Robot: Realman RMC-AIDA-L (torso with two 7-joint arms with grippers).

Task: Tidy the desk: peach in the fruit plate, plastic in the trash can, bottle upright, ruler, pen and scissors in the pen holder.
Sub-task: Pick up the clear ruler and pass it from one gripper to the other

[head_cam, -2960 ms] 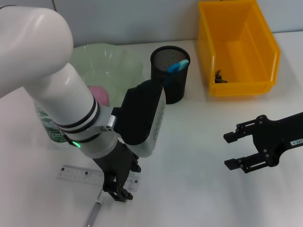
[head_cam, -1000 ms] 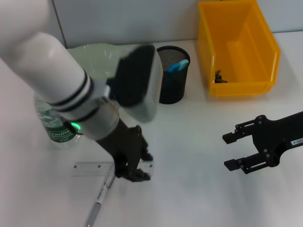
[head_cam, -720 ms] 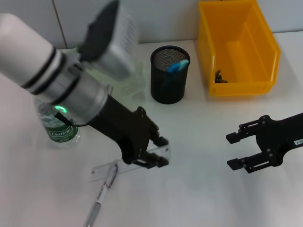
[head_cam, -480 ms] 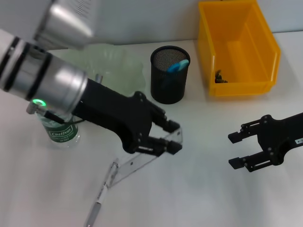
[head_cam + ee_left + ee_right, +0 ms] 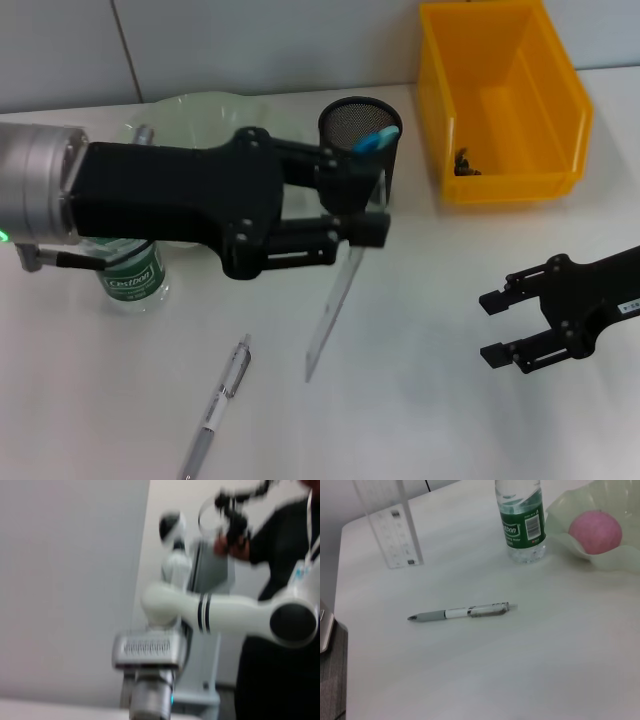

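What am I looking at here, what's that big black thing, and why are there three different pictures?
It is a two-armed robot tidying a desk. One picture looks down from its head; the others come from cameras on each wrist. The big black thing is the left gripper, shut on a clear ruler held beside the black mesh pen holder. The right gripper waits open at the desk's right. On the desk are a pen, an upright bottle, a peach in the fruit plate, and a yellow bin.
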